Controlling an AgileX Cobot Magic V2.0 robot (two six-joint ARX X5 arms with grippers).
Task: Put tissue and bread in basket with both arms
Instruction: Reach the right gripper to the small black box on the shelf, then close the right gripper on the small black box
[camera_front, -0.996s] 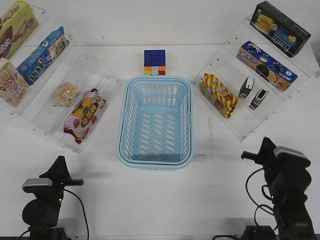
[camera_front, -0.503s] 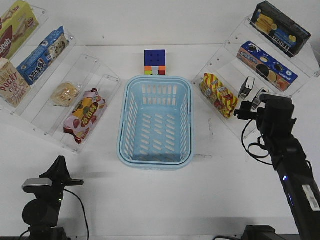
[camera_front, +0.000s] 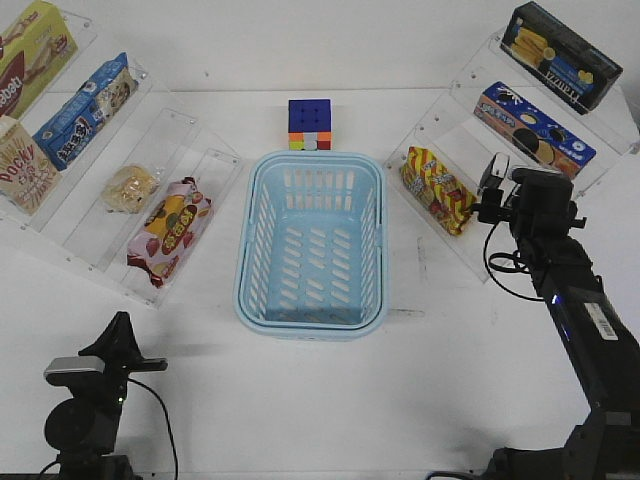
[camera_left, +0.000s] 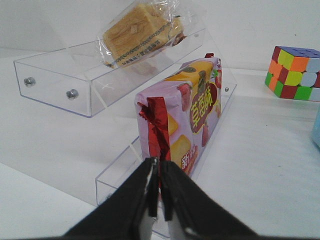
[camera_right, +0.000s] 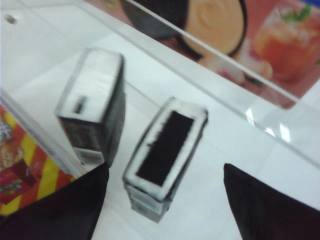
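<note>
A: You've got two tissue packs, flat and black-faced; the nearer tissue stands on the clear right-hand shelf between your right tool's wide-open, empty fingers.

B: Your left tool is pinched closed, empty. One wrapped bread sits on the left shelf; the slotted blue basket rests mid-bench.

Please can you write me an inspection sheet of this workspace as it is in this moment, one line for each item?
Surface: white table, bare in front of the basket.
Job's things: blue basket holds nothing; bread on the left clear shelf; two tissue packs standing on the right shelf.
Clutter: colour cube behind the basket; snack boxes and bags on both shelves.
Grippers: right gripper open, one finger on each side of the nearer tissue pack; left gripper shut, holding nothing, near the red snack bag.
Cables: black cables trail from both arms.
Surroundings: nothing seen.
</note>
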